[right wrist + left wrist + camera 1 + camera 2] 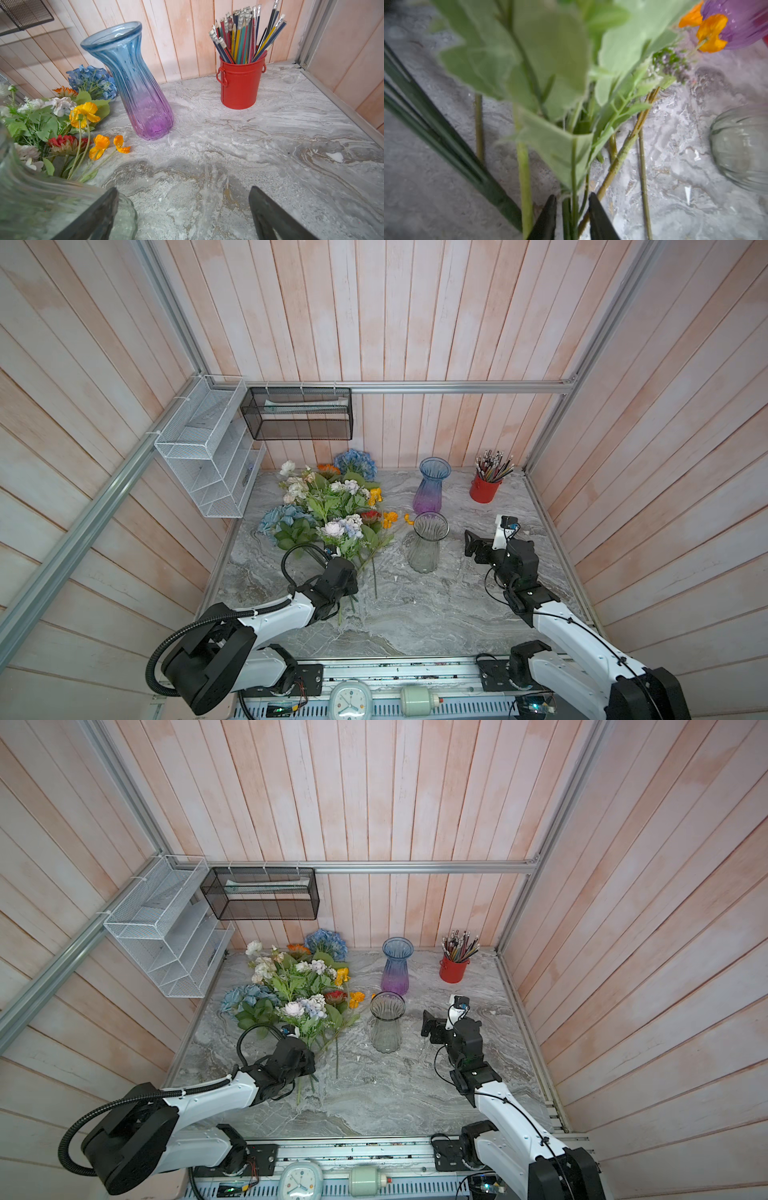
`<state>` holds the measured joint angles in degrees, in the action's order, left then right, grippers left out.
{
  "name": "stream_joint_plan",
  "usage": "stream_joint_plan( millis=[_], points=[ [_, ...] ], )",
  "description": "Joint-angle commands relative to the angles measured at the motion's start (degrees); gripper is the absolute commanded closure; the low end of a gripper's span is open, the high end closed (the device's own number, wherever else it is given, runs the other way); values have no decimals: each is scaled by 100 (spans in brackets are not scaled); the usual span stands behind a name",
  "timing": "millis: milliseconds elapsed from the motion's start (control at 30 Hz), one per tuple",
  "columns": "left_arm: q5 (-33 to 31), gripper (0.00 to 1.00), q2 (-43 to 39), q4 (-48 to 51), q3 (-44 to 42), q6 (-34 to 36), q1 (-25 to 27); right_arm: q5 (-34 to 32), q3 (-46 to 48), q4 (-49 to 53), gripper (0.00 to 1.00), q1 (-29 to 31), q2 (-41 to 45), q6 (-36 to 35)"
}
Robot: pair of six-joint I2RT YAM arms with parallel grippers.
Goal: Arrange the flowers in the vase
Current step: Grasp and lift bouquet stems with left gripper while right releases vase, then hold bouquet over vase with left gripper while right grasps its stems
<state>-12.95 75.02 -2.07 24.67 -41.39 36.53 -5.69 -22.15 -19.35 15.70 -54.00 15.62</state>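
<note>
Robot lab mock-up booth, aluminium frame (415,386), plank-print walls (415,323), marble-look tabletop (436,614)

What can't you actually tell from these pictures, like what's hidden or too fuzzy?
Left wrist view: whether the left hand really pinches the flower stems; blurred, fingers cut by the frame edge.
Both top views: its fingertips, hidden under its own wrist.
In a top view: what lies in the black mesh basket; too small, behind mesh.
Right wrist view: most of the clear vase; cut off, blurred.

2 white arms (282,610), black joints (515,560)
</note>
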Motion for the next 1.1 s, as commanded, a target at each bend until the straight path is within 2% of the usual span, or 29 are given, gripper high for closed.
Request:
stream_joint_plan(
  millis=[0,100,333,467,567,633,800,933,1067],
  points=[
    [-129,85,83,-84,187,104,-32,-131,-239,-82,3,-25,28,-56],
    [-136,95,-44,-25,212,135,-33,-197,-322,-107,3,-32,69,-132],
    [-547,98,-1003,328,417,355,-32,-684,-881,-122,3,-59,-15,-256],
    [-683,100,-1692,179,610,903,-41,-691,-1441,-60,5,-76,-212,-339],
    [-566,100,-2012,-89,842,1404,-41,-417,-2002,230,7,-76,-399,-420],
    [-282,100,-2133,-448,994,1767,-39,14,-2367,427,9,-76,-494,-471],
    [784,100,-1990,-1587,1408,2405,-50,1922,-3105,567,21,20,-676,-442],
    [1884,100,-1549,-2348,1954,2741,-53,2534,-3502,617,30,541,-819,-637],
    [2625,100,-1136,-2840,2473,2809,-59,2964,-4026,1022,32,1233,-1112,-1035]
  ],
)
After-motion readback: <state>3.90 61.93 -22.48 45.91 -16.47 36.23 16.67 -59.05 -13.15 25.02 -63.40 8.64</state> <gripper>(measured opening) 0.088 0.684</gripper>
